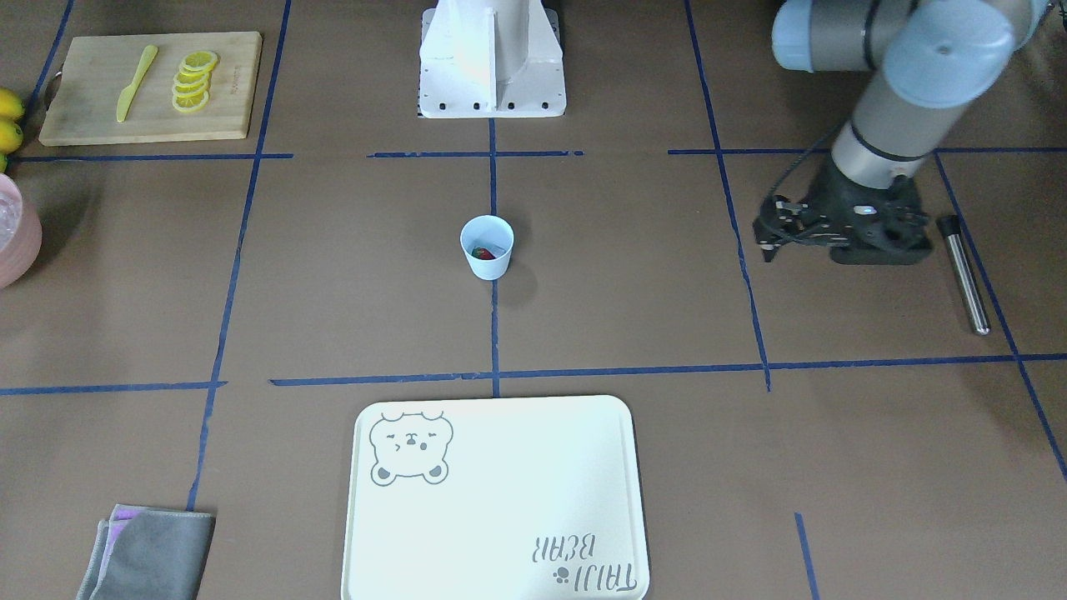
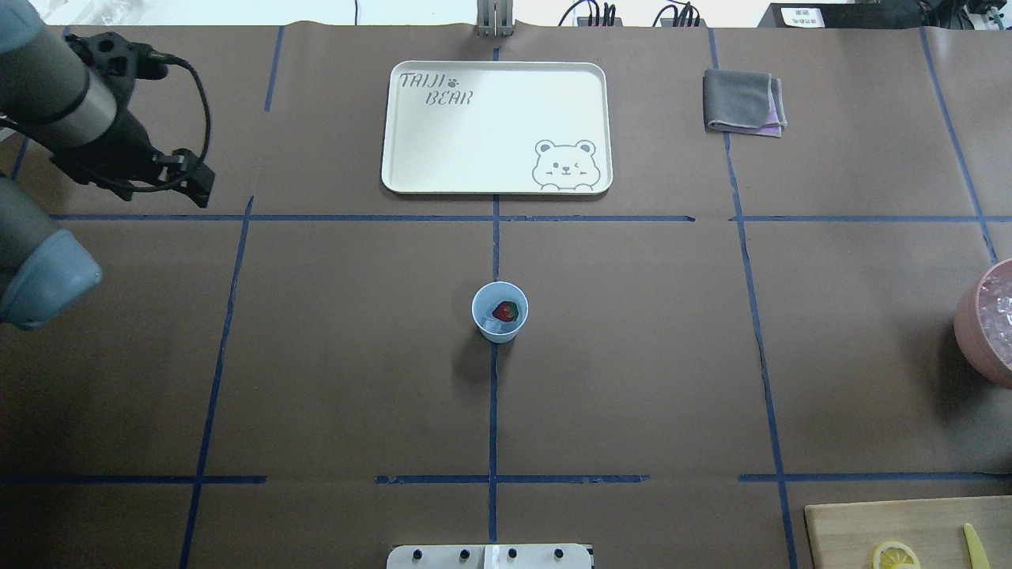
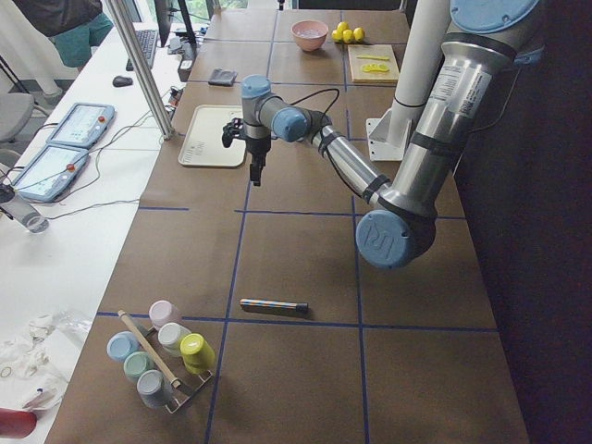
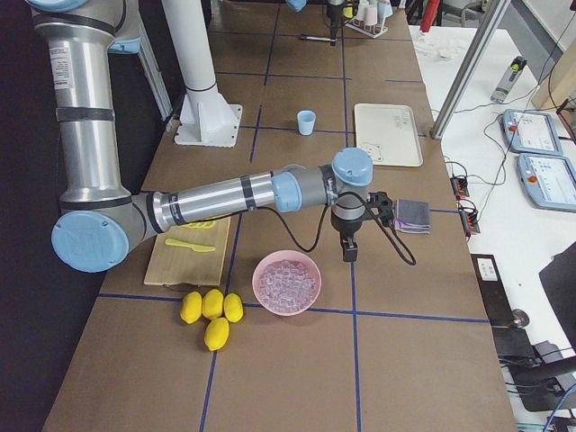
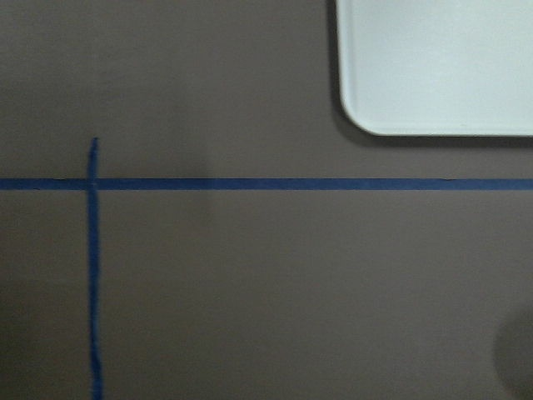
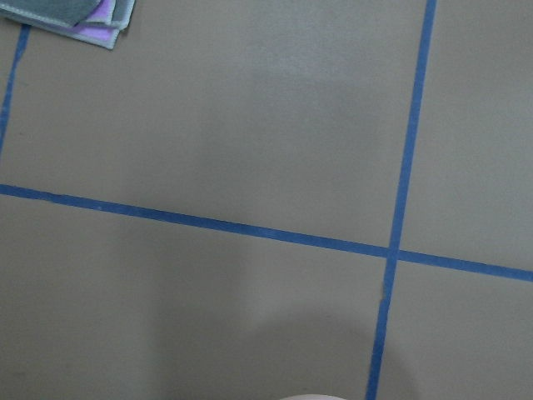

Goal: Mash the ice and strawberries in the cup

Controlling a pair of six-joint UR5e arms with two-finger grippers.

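Since berry and ice are already inside, cup [image 1: 487,247] stands upright at table centre on the middle tape line, mouth up, long axis vertical, ready for mashing. Strawberry [image 2: 505,311] and ice [image 1: 497,249] sit at its bottom. Metal rod [image 1: 964,275] lies flat well off on the left arm's side, long axis running robot side to operator side, dark end toward robot. Left gripper [image 3: 255,174] hangs near it, likely to fetch it; can't tell jaw state. Right gripper [image 4: 349,250] hangs by pink bowl [image 4: 286,282]; jaws unclear too.
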